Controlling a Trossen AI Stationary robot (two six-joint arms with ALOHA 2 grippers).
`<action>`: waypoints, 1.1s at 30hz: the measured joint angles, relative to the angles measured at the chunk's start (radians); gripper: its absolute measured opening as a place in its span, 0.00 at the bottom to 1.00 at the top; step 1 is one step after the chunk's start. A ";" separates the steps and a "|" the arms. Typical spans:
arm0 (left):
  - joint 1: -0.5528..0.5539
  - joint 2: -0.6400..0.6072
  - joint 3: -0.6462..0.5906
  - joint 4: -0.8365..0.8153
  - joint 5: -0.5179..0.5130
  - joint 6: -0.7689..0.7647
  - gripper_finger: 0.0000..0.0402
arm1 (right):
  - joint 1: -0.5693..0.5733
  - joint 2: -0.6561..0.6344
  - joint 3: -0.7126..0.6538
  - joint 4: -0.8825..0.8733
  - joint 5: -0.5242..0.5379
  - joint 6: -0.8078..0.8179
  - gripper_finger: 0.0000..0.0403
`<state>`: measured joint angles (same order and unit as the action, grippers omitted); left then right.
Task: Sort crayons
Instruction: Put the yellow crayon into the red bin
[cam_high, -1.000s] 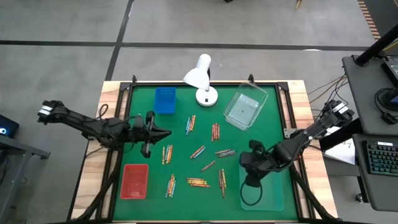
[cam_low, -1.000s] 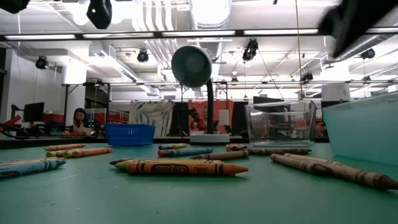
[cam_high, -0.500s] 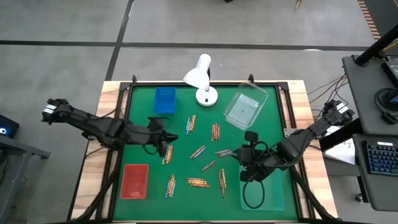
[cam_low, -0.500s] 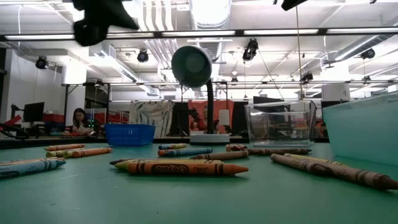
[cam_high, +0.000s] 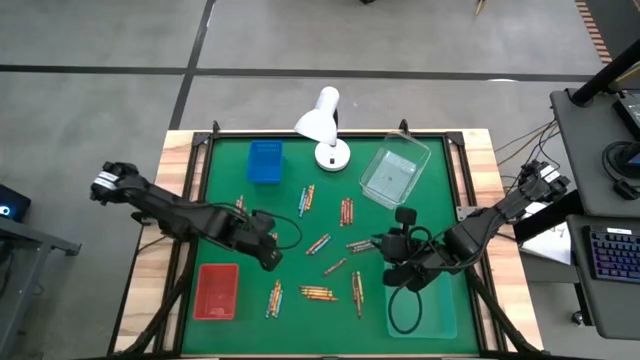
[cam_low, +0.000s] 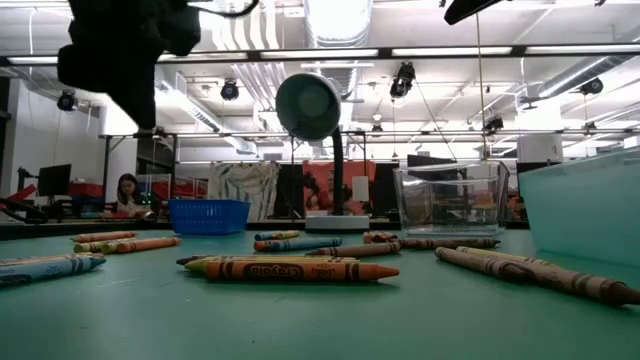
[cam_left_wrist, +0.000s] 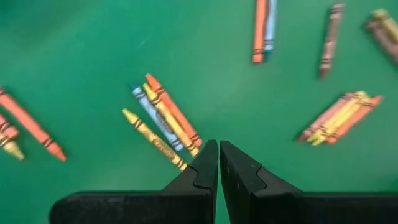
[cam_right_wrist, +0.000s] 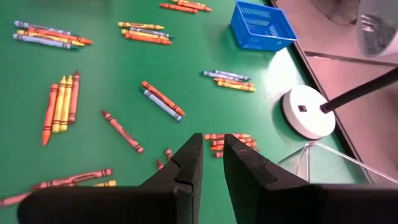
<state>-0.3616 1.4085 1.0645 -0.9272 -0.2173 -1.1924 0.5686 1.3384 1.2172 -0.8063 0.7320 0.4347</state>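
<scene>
Crayons lie loose in small clusters over the green mat (cam_high: 230, 190), flat on their sides. My left gripper (cam_high: 270, 256) points down, shut and empty, well above a cluster of orange, yellow and blue crayons (cam_left_wrist: 163, 119). It shows as a dark blur in the low view, where the left gripper (cam_low: 118, 50) is at the upper left. My right gripper (cam_high: 378, 245) hangs above the mat's right half, slanting down. In its wrist view the right gripper (cam_right_wrist: 213, 144) is open by a narrow gap, with nothing between the fingers. Beyond it lie red and brown crayons (cam_right_wrist: 225, 138).
A blue basket (cam_high: 265, 160) stands at the far left and a red tray (cam_high: 217, 290) at the near left. A clear box (cam_high: 393, 175) is at the far right, a pale tray (cam_high: 430, 310) at the near right. A white desk lamp (cam_high: 325, 125) stands at the far edge.
My left gripper has swung from level to pointing down. It has moved a little toward the table's near side and sunk over the crayon cluster, staying shut. My right gripper has risen a little and rolled, its gap unchanged. The crayons have not moved.
</scene>
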 joint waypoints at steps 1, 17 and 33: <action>0.001 0.011 0.000 -0.010 -0.001 -0.014 0.00 | 0.000 0.000 -0.002 0.001 0.004 0.000 0.13; 0.000 0.134 0.000 -0.145 -0.036 -0.176 0.14 | 0.000 0.000 -0.090 0.095 0.005 0.000 0.13; 0.000 0.215 -0.015 -0.128 -0.037 -0.169 0.20 | 0.000 0.000 -0.110 0.164 0.012 -0.034 0.13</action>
<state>-0.3614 1.6240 1.0493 -1.0551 -0.2543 -1.3613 0.5686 1.3388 1.1069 -0.6425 0.7444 0.4008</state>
